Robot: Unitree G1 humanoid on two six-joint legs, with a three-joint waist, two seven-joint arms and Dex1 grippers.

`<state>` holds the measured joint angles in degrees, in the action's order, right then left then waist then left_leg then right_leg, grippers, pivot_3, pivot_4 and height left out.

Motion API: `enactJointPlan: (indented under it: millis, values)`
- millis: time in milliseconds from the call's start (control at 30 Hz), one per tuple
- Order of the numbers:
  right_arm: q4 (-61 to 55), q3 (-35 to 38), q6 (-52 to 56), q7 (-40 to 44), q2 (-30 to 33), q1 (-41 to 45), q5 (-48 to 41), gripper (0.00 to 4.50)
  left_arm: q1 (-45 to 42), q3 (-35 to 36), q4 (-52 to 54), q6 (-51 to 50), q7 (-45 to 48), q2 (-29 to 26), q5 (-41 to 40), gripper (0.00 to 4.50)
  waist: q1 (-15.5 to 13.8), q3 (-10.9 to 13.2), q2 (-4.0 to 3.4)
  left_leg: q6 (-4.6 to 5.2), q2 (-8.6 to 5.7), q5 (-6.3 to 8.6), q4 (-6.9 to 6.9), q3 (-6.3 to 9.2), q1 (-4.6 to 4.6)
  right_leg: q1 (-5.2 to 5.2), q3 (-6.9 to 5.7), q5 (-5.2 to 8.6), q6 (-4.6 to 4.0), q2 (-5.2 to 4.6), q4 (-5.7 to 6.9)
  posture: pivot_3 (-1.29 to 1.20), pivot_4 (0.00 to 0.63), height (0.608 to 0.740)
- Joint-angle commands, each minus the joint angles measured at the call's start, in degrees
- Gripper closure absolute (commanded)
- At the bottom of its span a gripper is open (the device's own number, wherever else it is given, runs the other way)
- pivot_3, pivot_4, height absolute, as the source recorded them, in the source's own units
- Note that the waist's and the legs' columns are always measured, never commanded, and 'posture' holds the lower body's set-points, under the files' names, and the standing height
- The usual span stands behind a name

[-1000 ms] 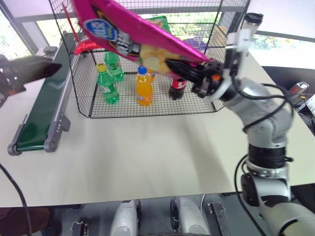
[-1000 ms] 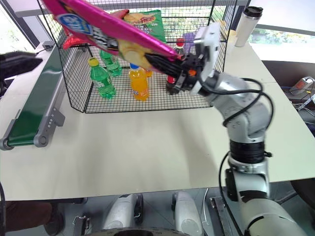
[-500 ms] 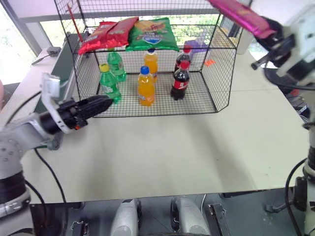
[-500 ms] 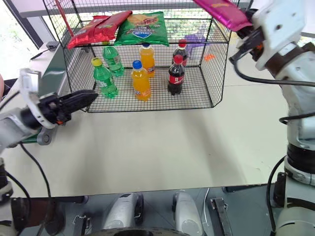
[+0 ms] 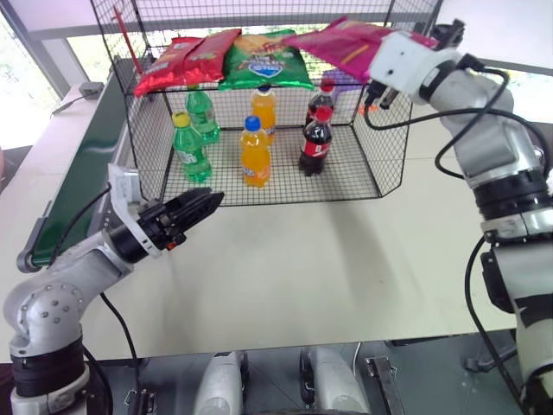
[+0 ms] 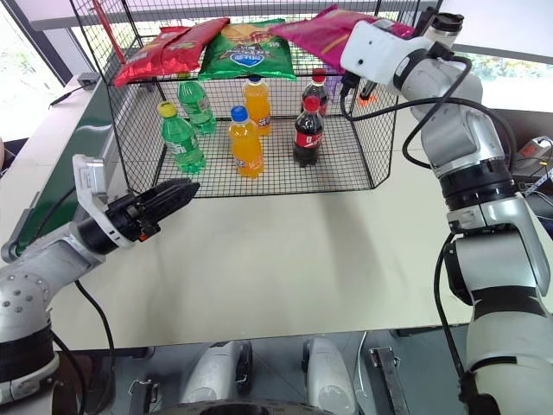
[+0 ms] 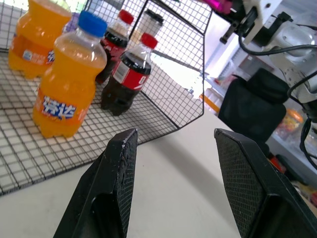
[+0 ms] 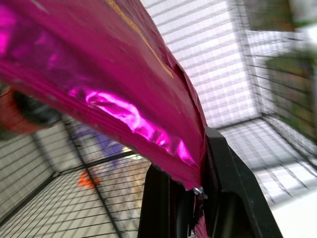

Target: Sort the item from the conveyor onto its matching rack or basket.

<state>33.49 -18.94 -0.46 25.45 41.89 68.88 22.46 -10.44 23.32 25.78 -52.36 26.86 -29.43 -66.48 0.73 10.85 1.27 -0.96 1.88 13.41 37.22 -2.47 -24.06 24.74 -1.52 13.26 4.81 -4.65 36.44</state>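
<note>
While the head views give you the whole layout, your right wrist view alone shows the grip: the right pincer (image 8: 190, 198) is clamped tight on one edge of the pink bag (image 5: 350, 43), its two black fingers (image 8: 225, 188) pinching the foil between them. From the head views, you can see that the bag is held flat at the right end of the shelf (image 5: 390, 71), just beside the green bag (image 5: 263, 60); whether it touches the wire you cannot tell. Your left wrist view looks past the left pincer (image 5: 200, 207), which is partly open with nothing in it, low over the counter (image 5: 285, 259) in front of the tray (image 5: 393, 164). That view also catches a black chair (image 7: 250, 106) off beyond the counter's edge.

Count what you have: one pink bag, one green bag and two red bags (image 5: 181, 60) overlapping at the shelf's left end. Below, in the tray, stand six bottles: two green bottles (image 5: 190, 147), two orange bottles (image 5: 254, 154) and two colas (image 5: 316, 143). One belt (image 5: 73, 177) runs along the left of the frame, with nothing lying on its visible part. One steel tumbler (image 6: 441, 24) stands behind the right arm
</note>
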Motion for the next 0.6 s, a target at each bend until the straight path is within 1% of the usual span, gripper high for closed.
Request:
enactJointPlan:
  millis: [33,167,267,433,600]
  values:
    - [6.9,0.5,-1.6,3.3,-0.3,7.1,1.2,4.50,1.7,-1.1,2.5,3.3,-0.6,1.1,1.3,1.96,0.2,0.0,-0.02,0.00,0.00,0.00,0.00,-0.03,0.00,-0.02,0.01,-0.01,0.00,0.00,-0.06,0.00,0.150,0.740]
    - [15.4,1.2,1.9,3.2,-3.4,12.7,1.4,4.50,3.6,-4.4,2.6,6.3,-0.7,3.3,4.4,1.96,0.2,0.0,-0.03,0.00,0.00,0.00,-0.01,-0.05,0.04,-0.08,0.02,-0.04,-0.01,-0.01,-0.13,0.00,0.150,0.740]
    - [16.2,3.4,6.1,4.2,-4.7,13.4,-0.8,4.50,4.8,-5.8,3.0,7.7,-1.0,4.3,5.7,1.96,0.0,0.0,-0.02,0.00,0.01,0.00,-0.01,-0.02,0.03,-0.10,-0.01,-0.05,-0.02,0.00,-0.14,0.00,0.150,0.740]
    - [8.1,5.1,12.9,6.6,-5.3,10.0,-1.9,4.50,5.5,-5.8,2.7,8.8,-0.9,3.9,6.4,1.96,-0.1,0.0,-0.03,0.00,0.01,0.00,-0.02,0.00,-0.01,-0.11,-0.02,-0.05,-0.01,-0.01,-0.20,0.00,0.150,0.740]
    - [-1.8,5.2,20.7,3.9,-5.6,4.6,1.1,4.50,4.6,-6.8,1.3,9.3,-0.5,3.1,7.8,1.96,0.0,0.0,-0.03,0.00,0.01,0.00,-0.04,0.01,0.00,-0.10,-0.05,-0.06,0.00,0.00,-0.19,0.00,0.150,0.740]
